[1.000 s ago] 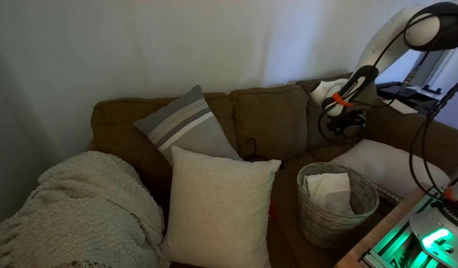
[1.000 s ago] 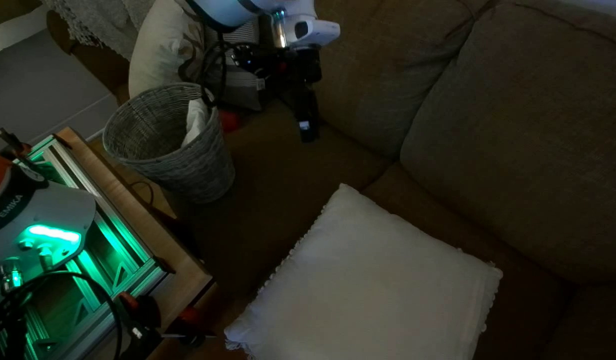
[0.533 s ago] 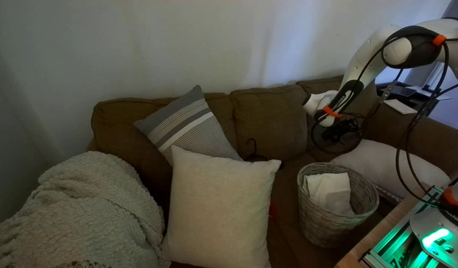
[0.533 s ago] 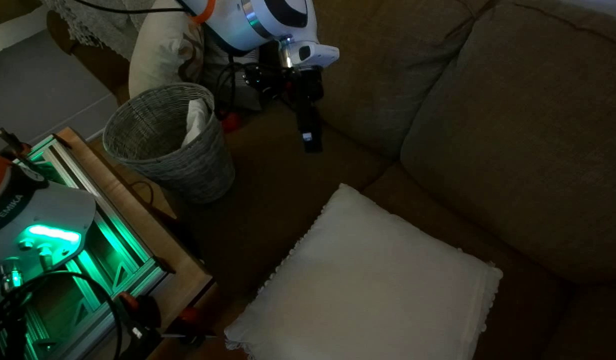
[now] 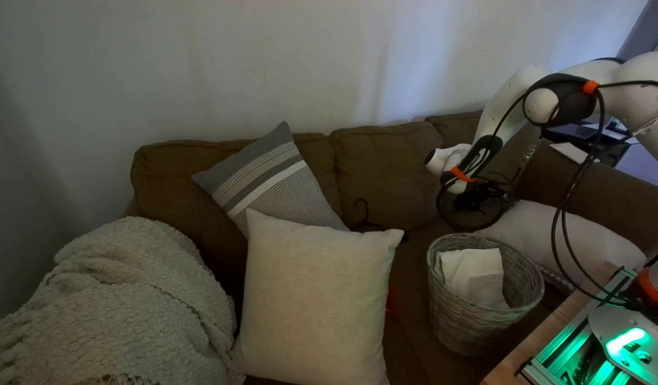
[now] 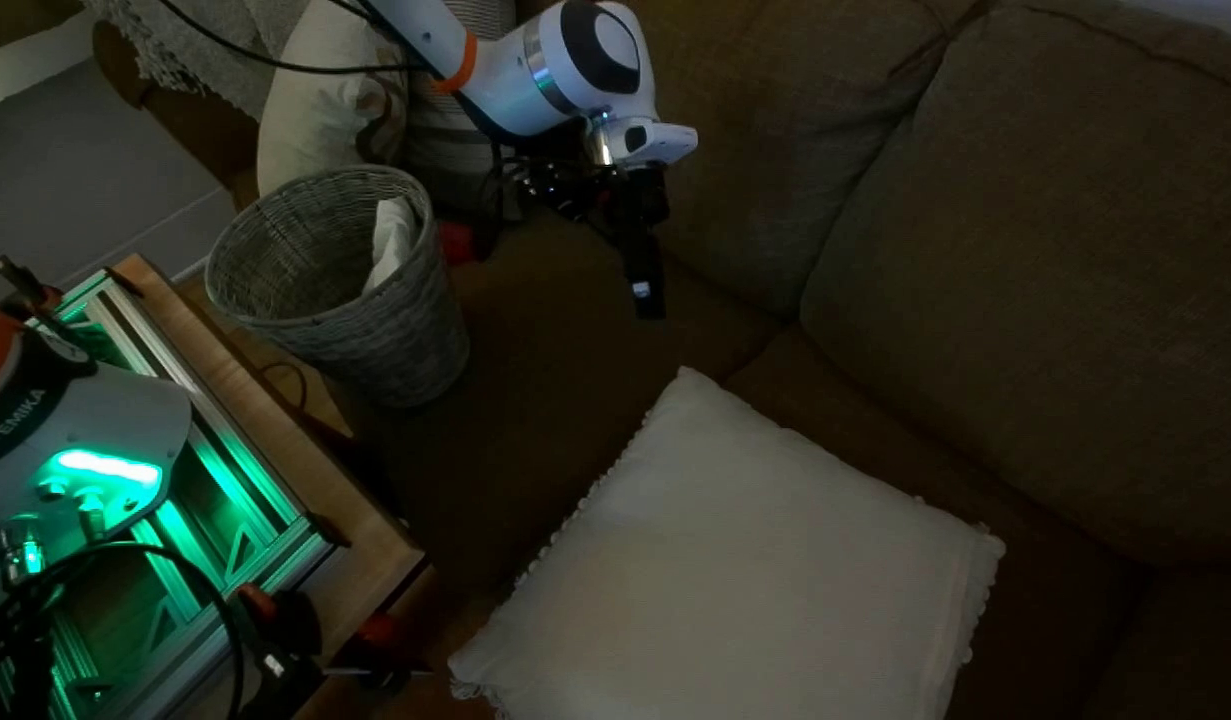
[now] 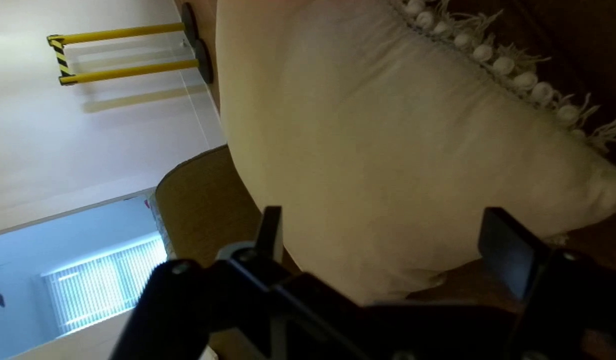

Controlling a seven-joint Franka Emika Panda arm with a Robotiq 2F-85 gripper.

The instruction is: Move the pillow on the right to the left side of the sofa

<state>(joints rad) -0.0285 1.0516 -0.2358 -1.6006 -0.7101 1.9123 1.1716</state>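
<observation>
The cream pillow with the fringed edge lies on the sofa's right seat in an exterior view [image 5: 569, 235]; it is large and near in an exterior view [image 6: 755, 570]. It fills the middle of the wrist view [image 7: 368, 125]. The brown sofa [image 5: 387, 171] also shows in an exterior view [image 6: 1025, 280]. My gripper [image 7: 383, 217] is open and empty, its fingers apart with a pillow corner beyond and between them in the picture. In an exterior view the gripper [image 6: 647, 300] hangs above the seat, just beyond the pillow's far corner, apart from it.
A wicker basket [image 5: 462, 326] with a white cloth stands beside the robot's wooden base table [image 6: 345, 500]. A plain cream pillow [image 5: 318, 299], a grey striped pillow [image 5: 270, 176] and a fluffy blanket [image 5: 125, 299] are on the sofa's left. A dark hook [image 5: 363, 211] stands by the back cushion.
My gripper has moved down and closer to the fringed pillow's corner, shifting left in an exterior view and right in an exterior view. The pillow and other objects have not moved.
</observation>
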